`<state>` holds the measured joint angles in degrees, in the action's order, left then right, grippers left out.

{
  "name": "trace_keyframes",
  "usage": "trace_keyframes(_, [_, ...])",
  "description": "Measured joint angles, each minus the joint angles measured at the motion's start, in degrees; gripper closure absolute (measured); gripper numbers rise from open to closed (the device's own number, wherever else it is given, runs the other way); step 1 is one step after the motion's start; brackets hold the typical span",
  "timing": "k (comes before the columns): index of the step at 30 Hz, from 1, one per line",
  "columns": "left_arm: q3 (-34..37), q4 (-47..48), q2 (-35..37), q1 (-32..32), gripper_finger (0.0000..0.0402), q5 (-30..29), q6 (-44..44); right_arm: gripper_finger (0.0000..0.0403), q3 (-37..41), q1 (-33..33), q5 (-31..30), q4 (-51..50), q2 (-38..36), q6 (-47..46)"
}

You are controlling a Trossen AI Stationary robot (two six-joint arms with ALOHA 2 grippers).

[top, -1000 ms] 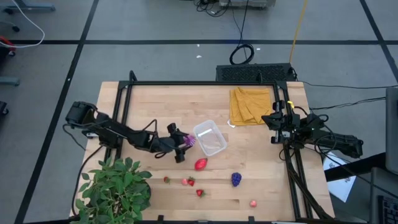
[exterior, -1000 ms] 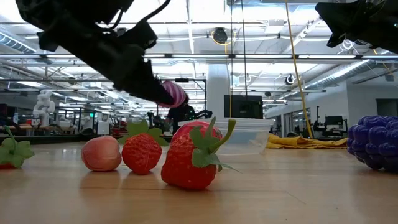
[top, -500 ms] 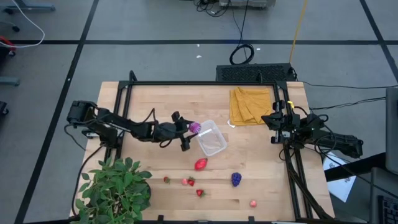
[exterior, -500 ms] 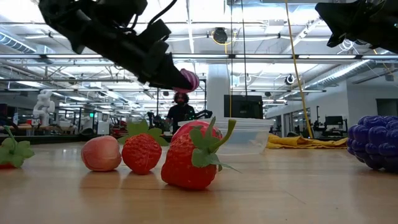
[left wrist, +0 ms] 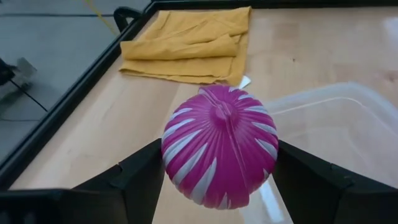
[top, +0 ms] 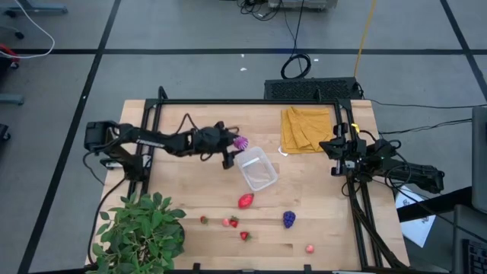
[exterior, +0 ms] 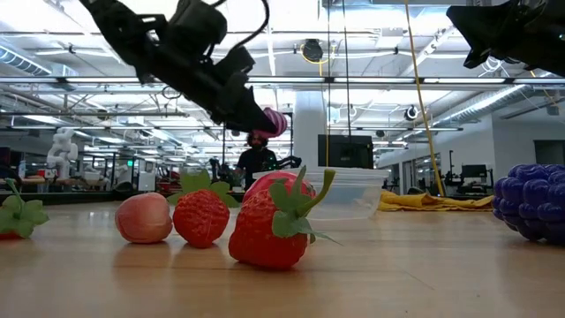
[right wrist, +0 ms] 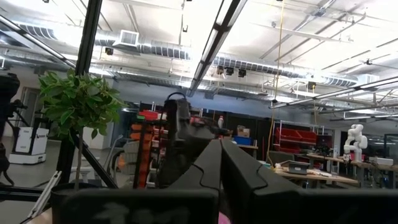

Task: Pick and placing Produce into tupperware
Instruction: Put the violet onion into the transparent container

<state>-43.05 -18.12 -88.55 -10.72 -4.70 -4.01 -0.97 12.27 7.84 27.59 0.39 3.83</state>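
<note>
My left gripper (top: pixel 235 147) grips a magenta fruit with pale stripes (left wrist: pixel 219 146), held in the air just off the far-left corner of the clear tupperware (top: pixel 255 169). The tupperware stands on the table with nothing showing inside. Other produce lies nearer the front edge: a big strawberry (top: pixel 245 201), a purple grape bunch (top: pixel 289 219) and small red and pink pieces (top: pixel 230 222). My right gripper (top: pixel 339 148) waits shut at the table's right side, above the frame rail. My left gripper pinches the magenta fruit between its two fingers (left wrist: pixel 140 177), one on each of its opposite sides (left wrist: pixel 171 155). The fingers come from the table's left, slanting a little downward. The fruit is lifted clear of the table (exterior: pixel 272 122), its tip facing back toward the gripper.
A folded mustard-yellow cloth (top: pixel 307 128) lies at the far right, just beyond the tupperware. A green potted plant (top: pixel 141 232) stands at the front left corner. A black frame rail (top: pixel 228 101) runs along the table's far edge and its sides.
My left gripper has carried the magenta fruit toward the table's far edge and a little to the right, rising slightly. It went from beside the tupperware's near-left side to its far-left corner. The hold has stayed the same.
</note>
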Motion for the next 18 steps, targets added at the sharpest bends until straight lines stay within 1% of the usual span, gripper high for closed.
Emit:
trace_keyframes(5, [0.0, -1.2, 0.0, -4.5, 0.0129, 10.8, -0.6, 0.0403, 0.0, 0.0, 0.0, 0.0, 0.0, 0.0])
trace_keyframes(10, [-2.3, 0.2, 0.0, -5.5, 0.0135, 19.0, -3.4, 0.0403, 0.0, 0.0, 0.0, 0.0, 0.0, 0.0])
trace_keyframes(15, [-5.1, 4.8, 0.0, -5.4, 0.0137, 22.6, -5.4, 0.0403, 0.0, 0.0, 0.0, 0.0, 0.0, 0.0])
trace_keyframes(18, [-5.6, 4.6, -0.8, -5.2, 0.0137, 22.8, -6.0, 0.0403, 0.0, 0.0, 0.0, 0.0, 0.0, 0.0])
